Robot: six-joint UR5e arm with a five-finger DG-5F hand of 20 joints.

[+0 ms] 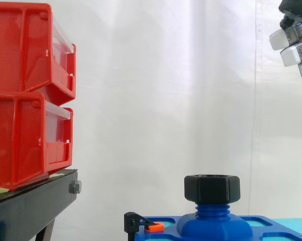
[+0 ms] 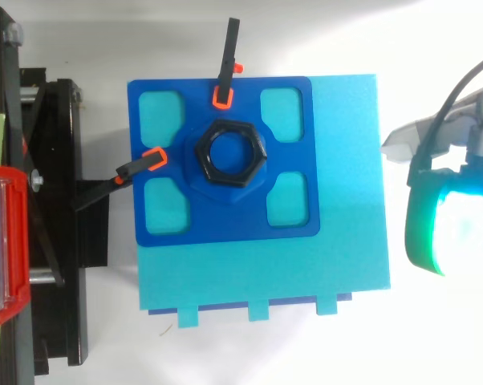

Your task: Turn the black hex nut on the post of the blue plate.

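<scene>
The black hex nut (image 1: 211,188) (image 2: 229,152) sits on the threaded blue post (image 1: 209,209) at the middle of the blue plate (image 2: 225,224) (image 1: 264,222). Nothing touches the nut. My hand (image 1: 294,42) (image 2: 454,216) hangs high above and well to the right of it, beyond the plate's right edge in the top view. Its fingers (image 1: 297,54) reach out leftward, relaxed, with nothing between them; a light on the hand's body glows green and white from above.
The plate rests on a cyan block (image 2: 346,160), held by two black clamps with orange tips (image 2: 224,84) (image 2: 141,164). Two stacked red bins (image 1: 25,95) stand on a black stand (image 1: 30,206) at the left. Open space lies between nut and hand.
</scene>
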